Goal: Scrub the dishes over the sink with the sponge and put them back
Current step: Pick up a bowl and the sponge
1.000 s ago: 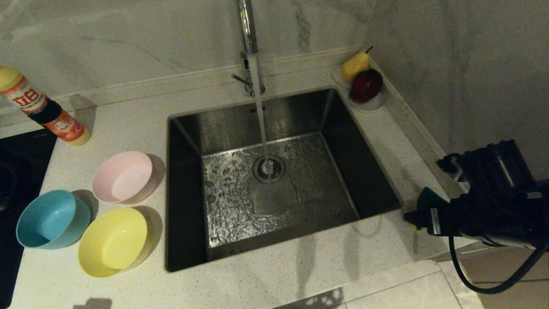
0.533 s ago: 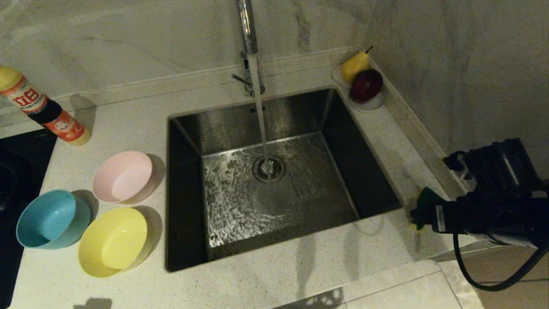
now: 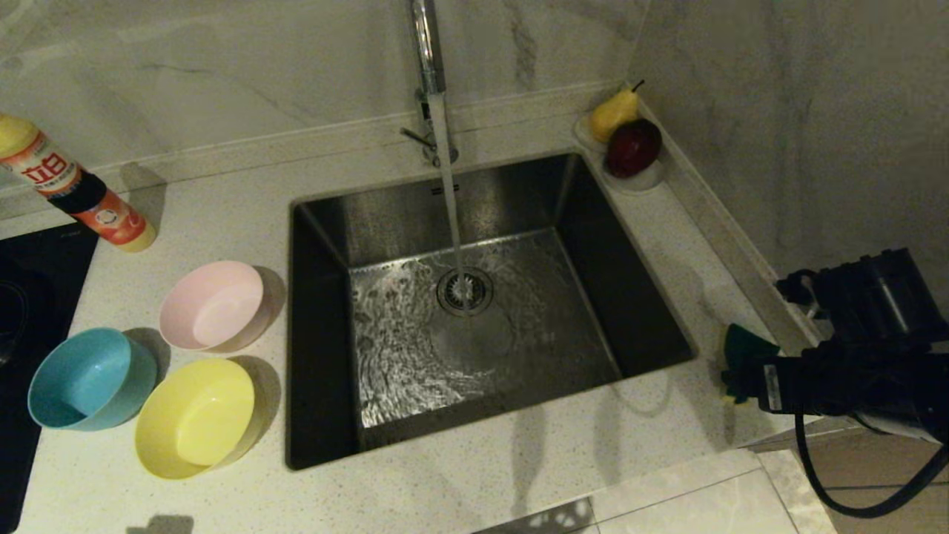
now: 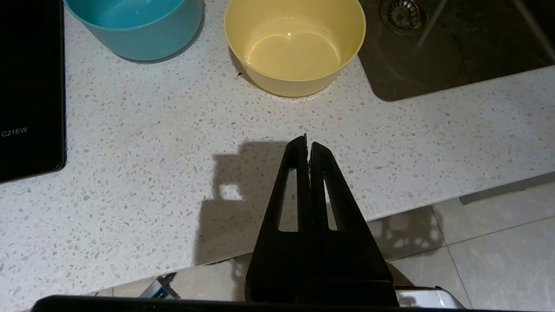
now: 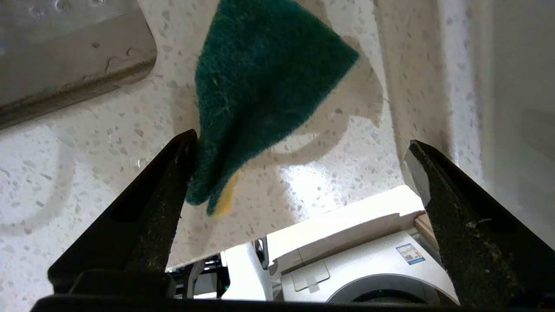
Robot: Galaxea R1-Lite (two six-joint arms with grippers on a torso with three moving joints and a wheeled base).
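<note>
The right end effector [image 5: 299,173] hangs over the front right corner of the worktop [image 3: 608,445], its two fingers spread wide and gripping nothing. The sponge [image 5: 260,86] lies green side up just ahead of it; one finger [image 5: 173,173] looks to touch the sponge's edge, while the other stands well clear on the far side. A strip of yellow foam shows at the sponge's near corner. In the head view the sponge [image 3: 745,345] peeks out in front of the dark arm, close to the sink's right rim.

The left end effector [image 4: 308,145] is parked above the front edge of the worktop, its fingers pressed together and empty. Ahead of it sits the yellow bowl [image 4: 295,43], with the blue bowl [image 4: 134,26] beside that, both upright.

Beyond the right end effector lies the sink [image 3: 319,334], with water running from the tap [image 3: 426,52] onto the drain [image 3: 465,291]. Across the sink, well apart from the right end effector, stand the yellow bowl [image 3: 196,419], the blue bowl [image 3: 89,378] and the pink bowl [image 3: 215,304] in a cluster. Farther off are a bottle [image 3: 74,193], standing upright, and a dish [image 3: 637,180] with a pear [image 3: 614,113] and a dark red fruit [image 3: 632,147].
</note>
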